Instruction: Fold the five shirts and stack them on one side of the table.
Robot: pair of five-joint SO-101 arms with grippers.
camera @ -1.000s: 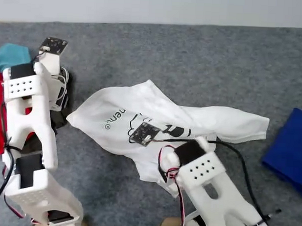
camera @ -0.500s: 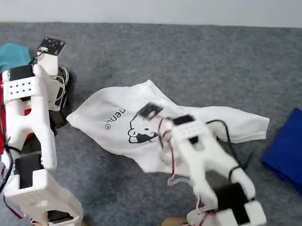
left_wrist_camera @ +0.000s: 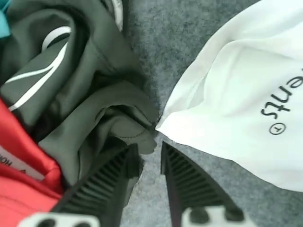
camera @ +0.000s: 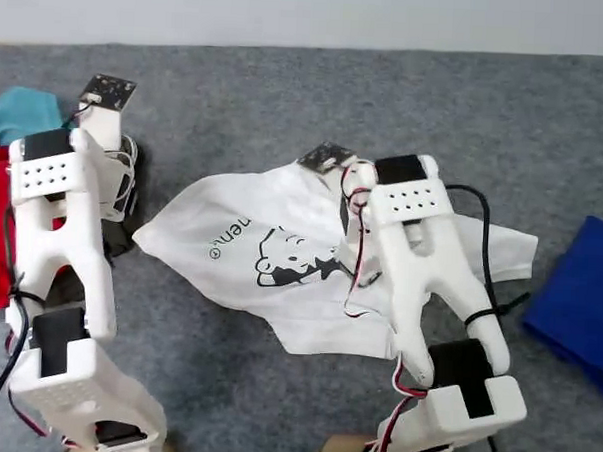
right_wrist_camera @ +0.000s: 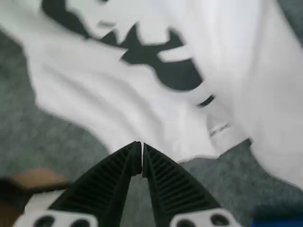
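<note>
Right wrist view: the right gripper (right_wrist_camera: 141, 147), fingertips pressed together on nothing, hangs over the crumpled white printed shirt (right_wrist_camera: 142, 85) lying mid-table. Its arm has swung out from the near edge across the print. The left gripper (left_wrist_camera: 147, 153), fingers slightly apart, stays by the dark grey shirt (left_wrist_camera: 80, 94) on the grey carpeted table (camera: 287, 95).

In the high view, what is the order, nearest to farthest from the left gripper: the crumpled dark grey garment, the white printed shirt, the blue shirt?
1. Crumpled dark grey garment, right at the left gripper, on the left side.
2. White printed shirt, in the middle, its corner close by.
3. Blue shirt, at the far right edge.
</note>
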